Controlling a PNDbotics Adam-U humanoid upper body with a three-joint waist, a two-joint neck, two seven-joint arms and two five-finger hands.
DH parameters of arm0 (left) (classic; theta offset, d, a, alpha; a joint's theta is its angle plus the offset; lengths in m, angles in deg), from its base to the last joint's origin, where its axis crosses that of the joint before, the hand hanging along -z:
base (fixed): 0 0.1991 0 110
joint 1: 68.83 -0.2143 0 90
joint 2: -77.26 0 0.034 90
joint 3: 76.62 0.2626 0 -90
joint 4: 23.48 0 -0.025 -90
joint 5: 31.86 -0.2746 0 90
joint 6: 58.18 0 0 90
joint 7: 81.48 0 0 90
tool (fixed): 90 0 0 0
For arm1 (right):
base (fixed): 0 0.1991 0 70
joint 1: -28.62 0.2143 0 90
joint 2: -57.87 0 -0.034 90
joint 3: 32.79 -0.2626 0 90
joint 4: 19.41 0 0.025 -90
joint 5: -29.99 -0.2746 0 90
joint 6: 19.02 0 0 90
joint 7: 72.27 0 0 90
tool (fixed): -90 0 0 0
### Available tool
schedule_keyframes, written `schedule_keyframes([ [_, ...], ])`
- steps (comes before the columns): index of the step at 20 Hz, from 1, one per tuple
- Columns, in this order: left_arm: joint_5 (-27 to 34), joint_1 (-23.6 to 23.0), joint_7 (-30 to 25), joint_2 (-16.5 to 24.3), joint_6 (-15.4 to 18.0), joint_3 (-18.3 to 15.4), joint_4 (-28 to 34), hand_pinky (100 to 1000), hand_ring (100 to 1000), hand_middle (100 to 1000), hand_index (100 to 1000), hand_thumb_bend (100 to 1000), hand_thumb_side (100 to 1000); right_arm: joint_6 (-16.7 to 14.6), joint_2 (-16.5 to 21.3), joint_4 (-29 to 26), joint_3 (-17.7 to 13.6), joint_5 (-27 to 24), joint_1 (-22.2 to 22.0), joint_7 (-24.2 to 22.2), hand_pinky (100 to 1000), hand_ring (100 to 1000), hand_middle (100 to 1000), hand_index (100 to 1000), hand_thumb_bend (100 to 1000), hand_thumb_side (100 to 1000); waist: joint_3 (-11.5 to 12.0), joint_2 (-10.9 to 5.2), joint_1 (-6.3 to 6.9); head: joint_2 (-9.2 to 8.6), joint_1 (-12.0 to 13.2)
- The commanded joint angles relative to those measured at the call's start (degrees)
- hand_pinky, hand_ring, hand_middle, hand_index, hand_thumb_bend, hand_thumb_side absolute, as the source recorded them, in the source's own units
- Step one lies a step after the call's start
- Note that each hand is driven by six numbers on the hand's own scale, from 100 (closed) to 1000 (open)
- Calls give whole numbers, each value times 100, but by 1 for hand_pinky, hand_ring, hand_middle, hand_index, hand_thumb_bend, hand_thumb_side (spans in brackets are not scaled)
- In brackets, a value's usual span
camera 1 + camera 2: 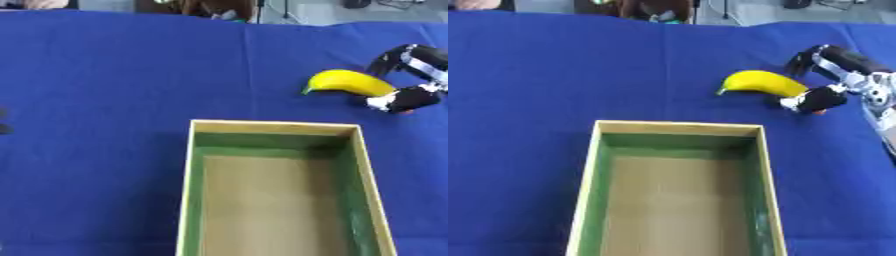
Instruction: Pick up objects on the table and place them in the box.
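Blue cloth [105, 75] covers the whole table, with dim clutter at the far edge that I cannot make out. On it lies the banana [763, 83], yellow, its greenish tip pointing away from the right hand [833, 75]. That hand comes in from the right side and sits at the fruit's thick end: curved fingers [808, 59] arch over and behind it, and the thumb [811, 101] lies on the near side, touching or all but touching the skin. The hand looks to be closing round the banana rather than carrying it; the fruit appears to rest on the cloth, not lifted. A small reddish spot shows under the thumb, too small to name.

Nearer the robot than the hand, and toward its left, stands the box [756, 165], an open wooden tray with green inner walls and a bare floor. Nothing lies in it, so no placing is done. What is left, by my reading: finish the grasp, lift, carry toward the box, release. No other loose objects show on the cloth. The left hand is out of sight but for dark fingertips at the left edge.
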Motion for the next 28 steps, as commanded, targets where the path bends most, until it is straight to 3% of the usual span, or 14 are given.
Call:
schedule_keyframes([
  [1,-17,23,1,61,-17,-23,97,440,540,613,825,100,1000,-1,244,-109,-39,-34,64,20,766,744,624,750,410,447,-10,-160,8,-19,18],
  [8,-18,28,1,50,-16,-27,97,440,540,613,823,100,1000,17,222,-78,-36,-55,55,11,763,739,613,741,353,415,12,-139,7,-42,8],
  [12,-13,25,-8,42,-18,-24,97,440,540,612,822,100,1000,41,214,-70,-35,-136,57,-39,760,735,601,733,273,388,19,-134,1,-52,7],
  [28,-17,-1,-4,28,-48,-32,97,441,540,613,821,100,1000,86,213,-144,-19,-314,85,-51,748,722,531,671,216,401,3,-152,-4,-45,35],
])
